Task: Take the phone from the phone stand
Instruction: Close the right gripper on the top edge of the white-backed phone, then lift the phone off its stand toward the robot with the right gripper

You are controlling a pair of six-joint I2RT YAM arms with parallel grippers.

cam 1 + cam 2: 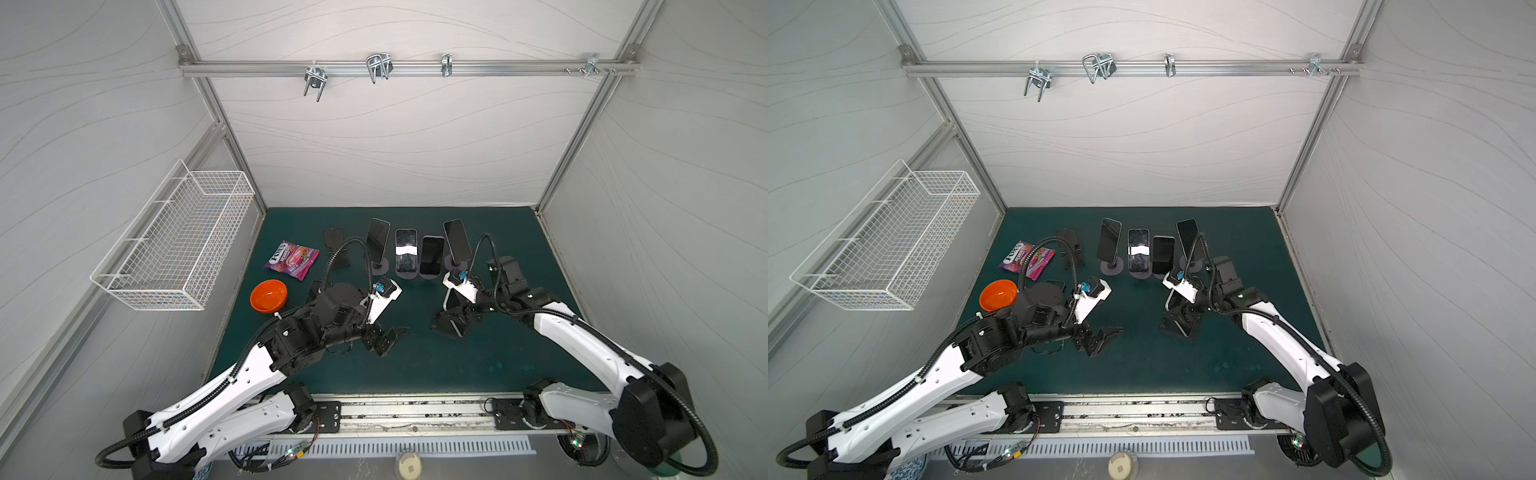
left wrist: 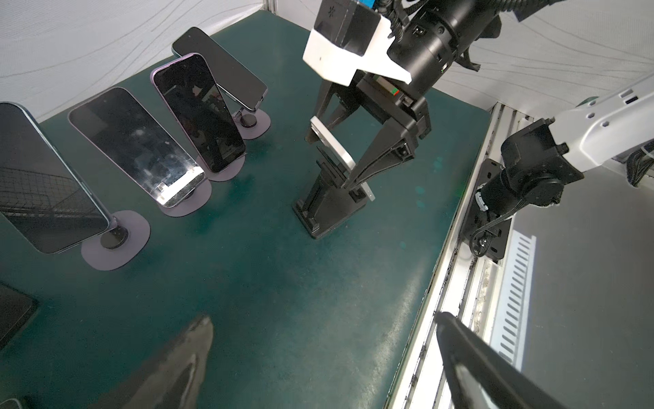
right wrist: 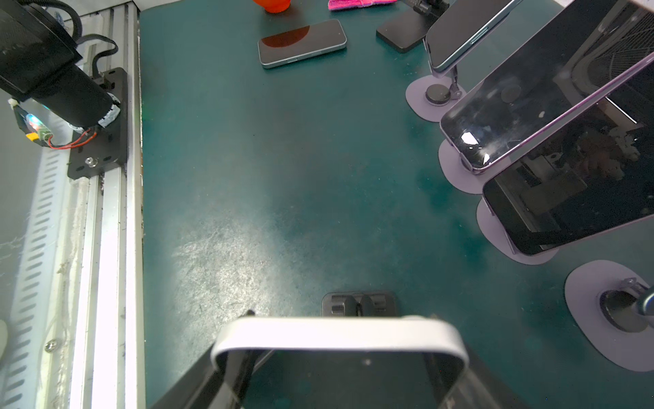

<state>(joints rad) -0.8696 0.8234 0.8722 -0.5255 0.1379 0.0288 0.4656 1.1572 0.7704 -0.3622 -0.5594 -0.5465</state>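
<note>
Two grippers: left gripper (image 1: 390, 338) is hovering with its jaws wide apart; right gripper (image 2: 331, 163) is clamping the white phone (image 2: 332, 150).
The phone is leaning, dark screen outward, in a black folding stand (image 2: 325, 209) on the green mat (image 1: 457, 365), right of centre and nearer the robot than the row of propped phones (image 1: 406, 253). It is presenting as rigid, fairly light, smooth-edged and probably slippery, with breakable glass. The fingers are seating on its two long edges, judged the soundest hold for lifting it clear of the cradle.

Probably lab test cell: aluminium frame (image 1: 519, 68), green mat (image 1: 415, 365).
</note>
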